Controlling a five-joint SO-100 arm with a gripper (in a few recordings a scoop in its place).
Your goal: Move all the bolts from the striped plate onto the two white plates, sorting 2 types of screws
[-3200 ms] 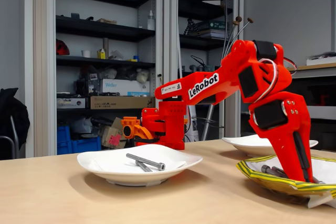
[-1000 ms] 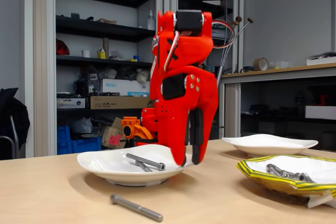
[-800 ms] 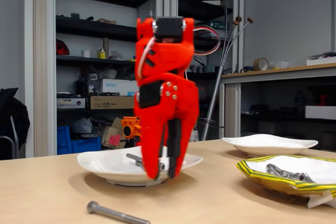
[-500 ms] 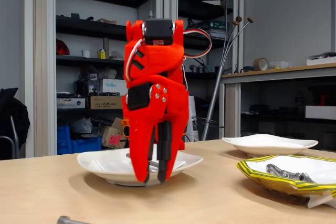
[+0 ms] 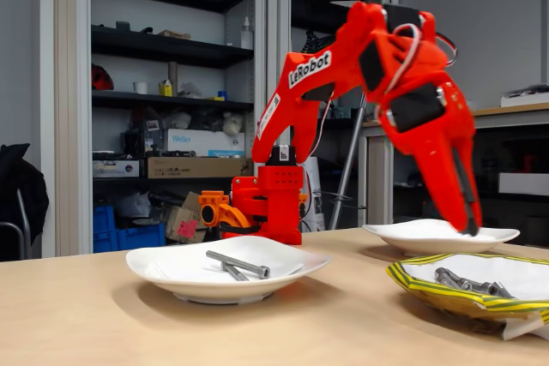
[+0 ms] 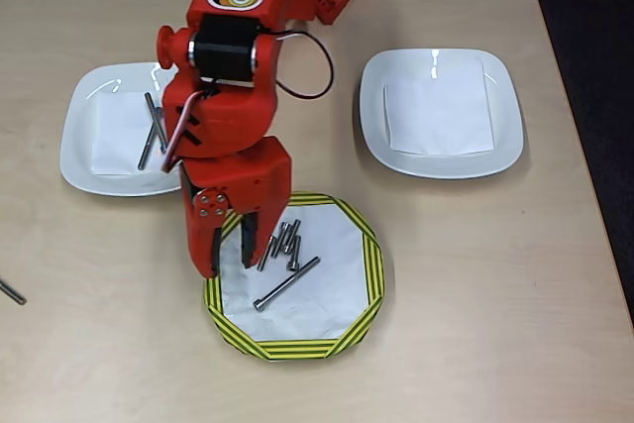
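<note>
While scattered: five bolts (image 6: 282, 250) on striped plate (image 6: 369, 284)

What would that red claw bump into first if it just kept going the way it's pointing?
Probably the striped plate below the gripper, near its left edge, beside the short bolts. Depth is hard to judge, so that's a guess.

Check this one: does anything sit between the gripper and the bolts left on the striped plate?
Nothing visible does. The gripper hangs over the striped plate, left side in the overhead view, fingers apart and empty. The bolts lie uncovered just right of it.
</note>
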